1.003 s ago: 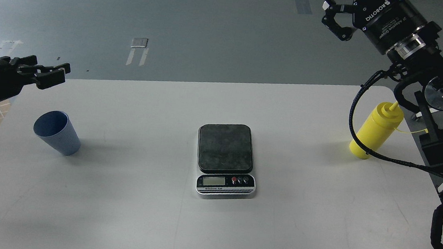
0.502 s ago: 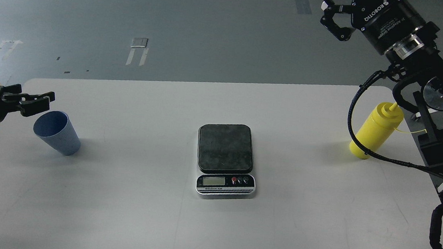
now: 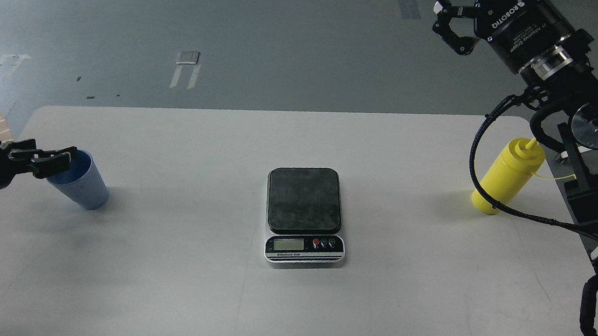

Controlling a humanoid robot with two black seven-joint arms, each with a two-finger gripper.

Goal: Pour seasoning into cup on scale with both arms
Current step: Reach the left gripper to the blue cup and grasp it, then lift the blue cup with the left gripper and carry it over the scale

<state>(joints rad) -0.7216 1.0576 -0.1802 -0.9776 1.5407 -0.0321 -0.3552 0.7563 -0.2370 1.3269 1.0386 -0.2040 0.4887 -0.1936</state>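
Matt white surface point(image 3: 212, 290) with faint scuffs, pale blue plastic cup point(image 3: 83, 190) finely ribbed, yellow squeeze bottle point(image 3: 506, 178) in smooth, slightly glossy plastic, scale point(image 3: 304, 212) with dull dark mottled platform and shiny silver front, right tool point(image 3: 447, 16) black, semi-gloss, white-lettered

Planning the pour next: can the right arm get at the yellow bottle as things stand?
Probably yes. The bottle stands upright near the table's right edge with nothing around it, and the right tool is raised well above and behind it, jaws apart. Only the arm's own cable crosses the bottle's base.
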